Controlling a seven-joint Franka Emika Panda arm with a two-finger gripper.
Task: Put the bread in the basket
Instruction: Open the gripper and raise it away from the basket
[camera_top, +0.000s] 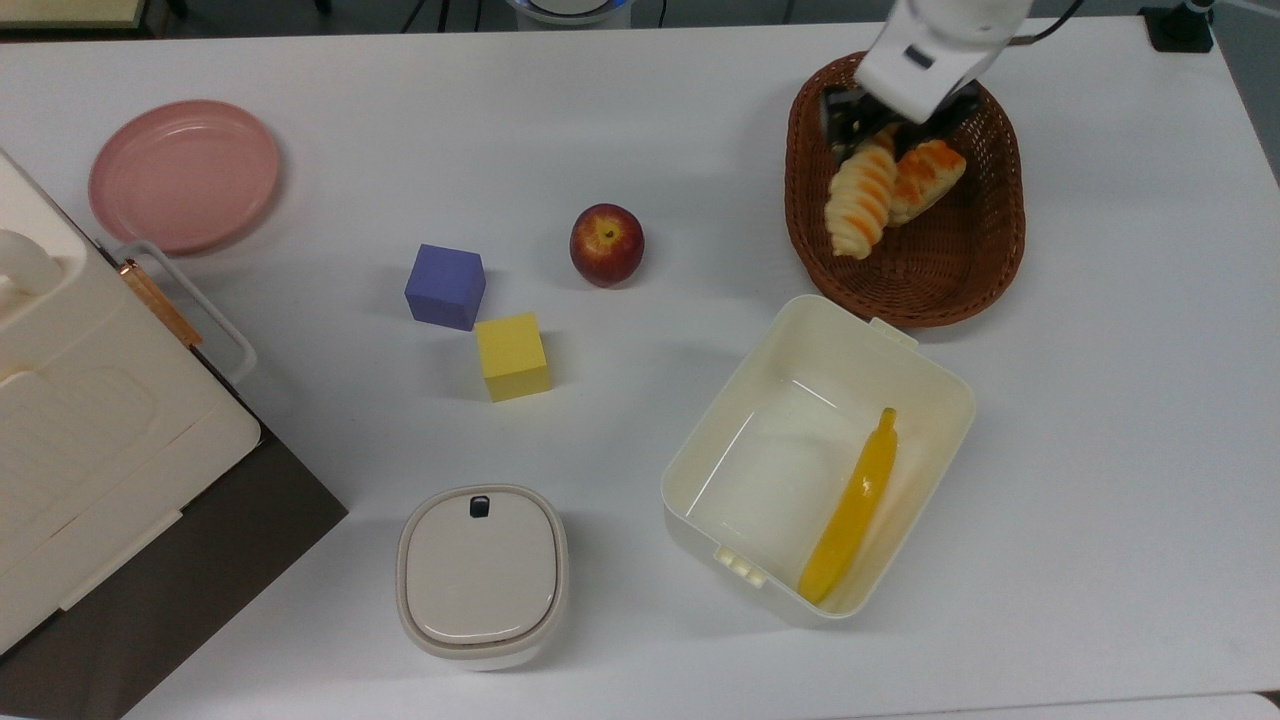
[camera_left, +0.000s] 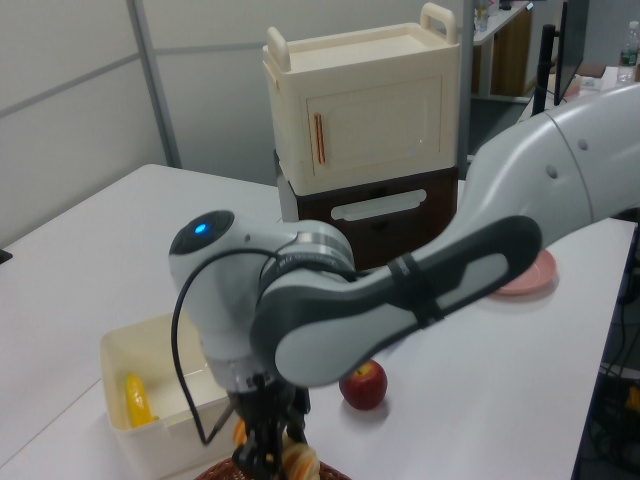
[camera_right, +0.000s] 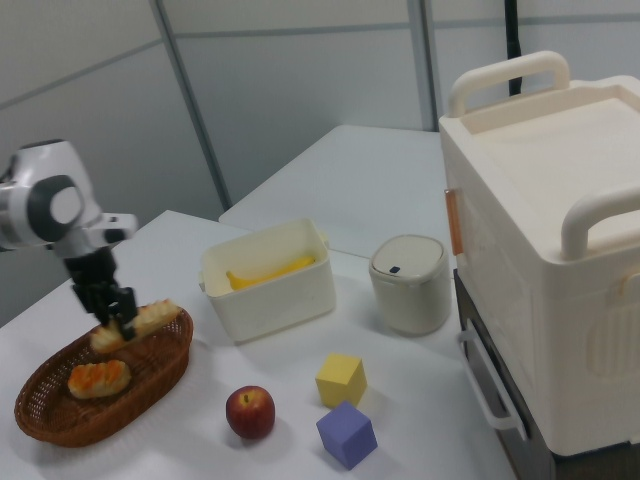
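The bread (camera_top: 860, 205), a long ridged cream loaf with narrow orange stripes, hangs tilted over the dark-brown wicker basket (camera_top: 930, 310) at the top view's upper right. My gripper (camera_top: 885, 130) is opening at its upper end. In the right view the gripper (camera_right: 112, 318) is letting go of the bread (camera_right: 150, 318) just above the basket (camera_right: 140, 395), over its far rim. A shorter roll (camera_top: 935, 175) with broad orange stripes lies inside the basket beside the bread. In the left view the gripper (camera_left: 270, 455) and bread (camera_left: 298, 462) sit at the bottom edge.
A red apple (camera_top: 607, 244), a purple cube (camera_top: 445, 286) and a yellow cube (camera_top: 512, 356) stand mid-table. The cream plastic box (camera_top: 725, 395) with a banana (camera_top: 855, 505) is in front of the basket. A pink plate (camera_top: 184, 175), a lidded pot (camera_top: 482, 575) and a cream cabinet (camera_top: 90, 430) lie left.
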